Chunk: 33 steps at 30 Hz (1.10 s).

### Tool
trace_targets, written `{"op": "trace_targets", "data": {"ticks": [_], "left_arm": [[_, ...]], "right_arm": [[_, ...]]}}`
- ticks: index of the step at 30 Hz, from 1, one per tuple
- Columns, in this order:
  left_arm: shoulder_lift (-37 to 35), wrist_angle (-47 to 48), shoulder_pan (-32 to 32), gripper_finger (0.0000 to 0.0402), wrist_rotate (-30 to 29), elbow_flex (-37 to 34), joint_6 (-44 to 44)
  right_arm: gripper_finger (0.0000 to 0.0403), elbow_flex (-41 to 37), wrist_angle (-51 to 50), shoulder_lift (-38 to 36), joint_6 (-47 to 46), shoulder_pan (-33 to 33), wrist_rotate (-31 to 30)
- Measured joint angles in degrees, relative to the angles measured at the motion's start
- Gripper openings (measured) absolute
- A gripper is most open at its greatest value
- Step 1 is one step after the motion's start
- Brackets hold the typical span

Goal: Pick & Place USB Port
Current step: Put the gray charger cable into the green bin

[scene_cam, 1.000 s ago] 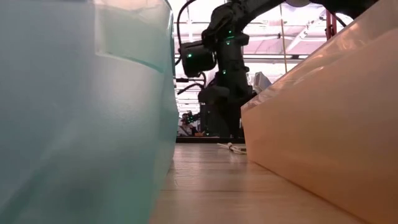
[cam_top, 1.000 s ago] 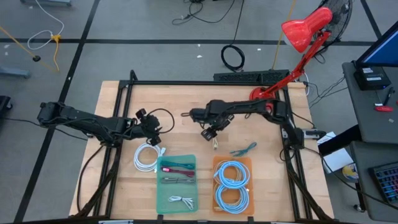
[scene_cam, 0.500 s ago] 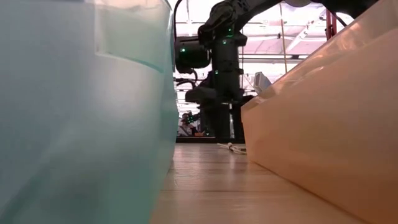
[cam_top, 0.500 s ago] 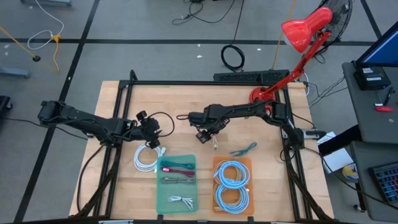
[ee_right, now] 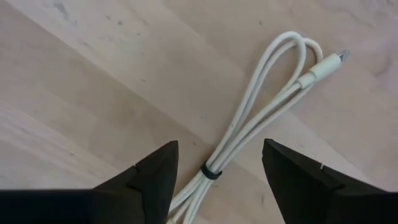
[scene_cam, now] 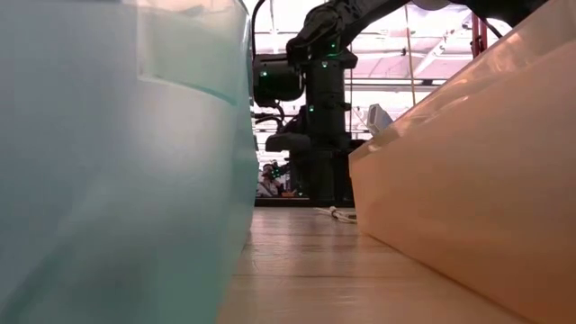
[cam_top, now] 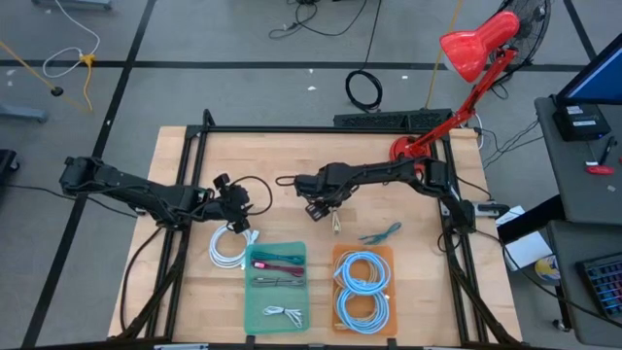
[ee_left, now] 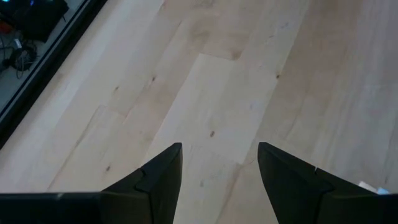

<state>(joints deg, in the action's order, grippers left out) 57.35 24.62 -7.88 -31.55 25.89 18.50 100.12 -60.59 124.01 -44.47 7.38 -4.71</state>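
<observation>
The right gripper [ee_right: 217, 165], jaws spread and empty, hangs above the bundled white USB cable [ee_right: 261, 118], lying on the table [cam_top: 282, 156] near centre. The left gripper [ee_left: 219, 168], at nine o'clock, waits open over bare wood.

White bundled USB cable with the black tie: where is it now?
The white bundled USB cable lies on the wooden table mid-table, just under the open right gripper, above the orange bin.

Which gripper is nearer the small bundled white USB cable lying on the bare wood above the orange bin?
Right. The right gripper hangs open directly over the bundled white USB cable. The left gripper, open, sits farther off, over bare wood near the coiled white cable.
</observation>
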Motion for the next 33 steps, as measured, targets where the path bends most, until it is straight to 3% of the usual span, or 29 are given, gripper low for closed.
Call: {"op": "trace_targets", "data": {"ticks": [14,18,26,33], "left_arm": [[0.00,-0.07,0.02,0.0214,0.02,0.00,-0.18],[0.00,-0.32,0.02,0.0214,0.02,0.00,-0.37],[0.01,-0.46,0.02,0.0214,0.01,0.00,-0.36],[0.01,-0.42,0.02,0.0214,0.02,0.00,-0.03]], "right_arm": [[0.0199,-7.28,6.66,-0.44,-3.21,0.00,4.25],[0.0158,-7.33,6.88,-0.33,-2.69,-0.21,4.50],[0.0018,-7.39,10.02,-0.22,1.63,-1.43,4.89],[0.0015,-1.19,6.26,0.61,13.83,-3.42,2.13]]}}
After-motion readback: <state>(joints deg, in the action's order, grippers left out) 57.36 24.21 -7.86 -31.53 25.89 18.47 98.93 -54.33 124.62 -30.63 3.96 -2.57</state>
